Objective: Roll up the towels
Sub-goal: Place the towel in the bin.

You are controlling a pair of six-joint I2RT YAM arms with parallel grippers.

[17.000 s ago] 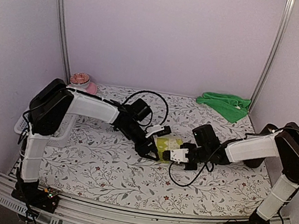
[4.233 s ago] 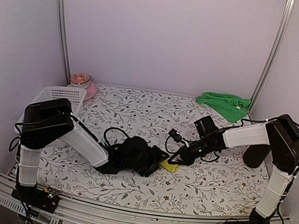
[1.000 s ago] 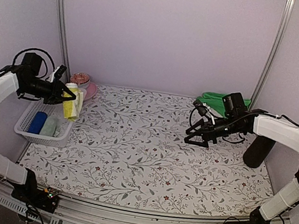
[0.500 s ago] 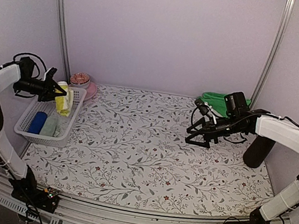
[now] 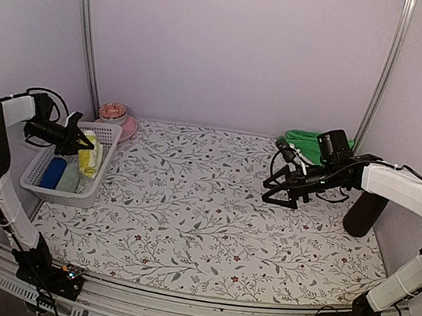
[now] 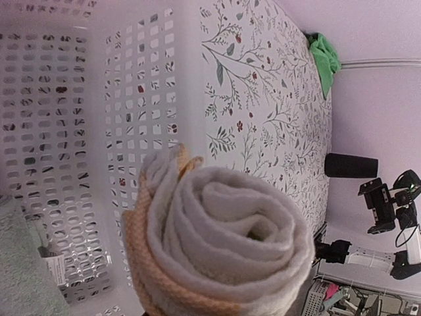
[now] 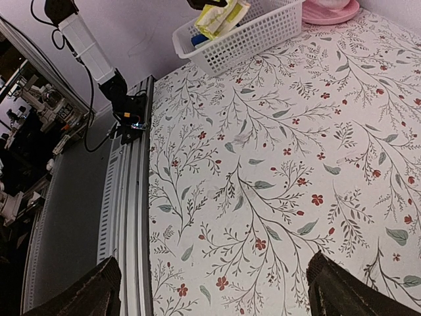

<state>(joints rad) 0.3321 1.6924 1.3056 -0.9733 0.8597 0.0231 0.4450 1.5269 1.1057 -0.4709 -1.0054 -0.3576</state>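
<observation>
My left gripper [image 5: 77,141] is shut on the rolled yellow-lime towel [image 5: 87,154], which hangs end-down just inside the white mesh basket [image 5: 92,188]. In the left wrist view the roll's spiral end [image 6: 223,243] fills the lower middle and hides the fingers. The green towel [image 5: 307,141] lies unrolled at the back right corner, partly behind the right arm; it also shows small in the left wrist view [image 6: 323,56]. My right gripper [image 5: 280,190] hovers open above the tablecloth, nothing between its fingertips [image 7: 335,289].
The basket holds a blue roll [image 5: 54,173] and a pale green roll [image 5: 71,178]. A pink bowl [image 5: 115,116] stands behind the basket. A black cylinder [image 5: 361,213] stands at the right. The table's front rail [image 7: 128,217] shows in the right wrist view.
The left gripper has carried the rolled yellow-lime towel up and left to the basket. The right gripper has risen, its jaws now wide open.
</observation>
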